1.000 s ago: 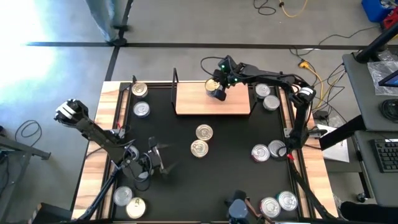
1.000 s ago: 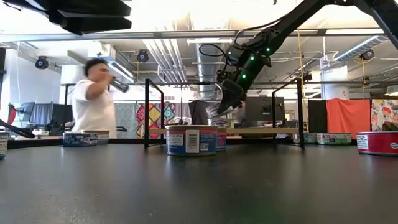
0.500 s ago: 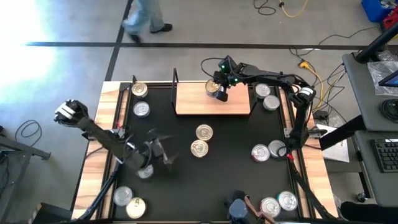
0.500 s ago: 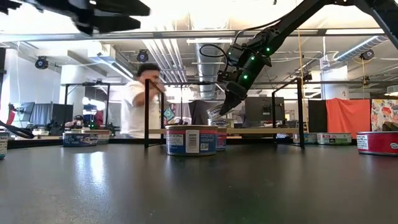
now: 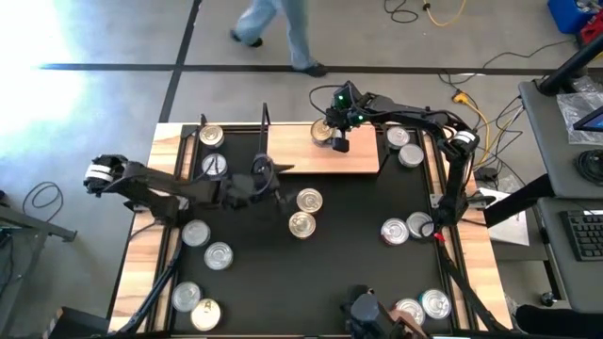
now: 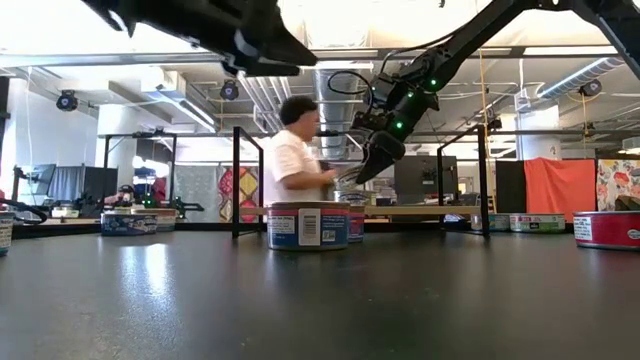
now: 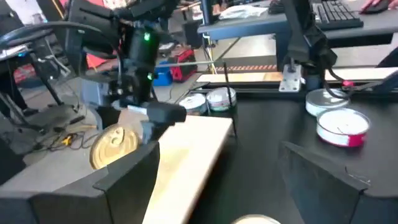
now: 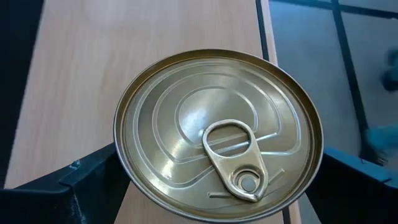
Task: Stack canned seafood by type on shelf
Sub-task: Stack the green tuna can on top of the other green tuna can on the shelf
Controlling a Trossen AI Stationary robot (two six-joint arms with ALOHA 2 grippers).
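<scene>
Right gripper (image 5: 332,133) over shelf (image 5: 353,158) far end, fingers spread wide either side of gold-lid tin (image 8: 219,135), holding it tilted above the wood. Left gripper (image 5: 267,179) mid-air over counter (image 5: 349,254), fingers apart, empty, near shelf's left post. Silver tins (image 5: 301,212) scattered. Tin side label hidden; low view blocks shelf top.

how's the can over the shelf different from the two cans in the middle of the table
The can over the shelf has a gold lid; the two middle cans look gold too. It is held above the light-wood shelf, while they stand on the black table. The right gripper is holding it; the middle cans stand untouched, with the open left gripper nearby. All are short round tins, lids up.
</scene>
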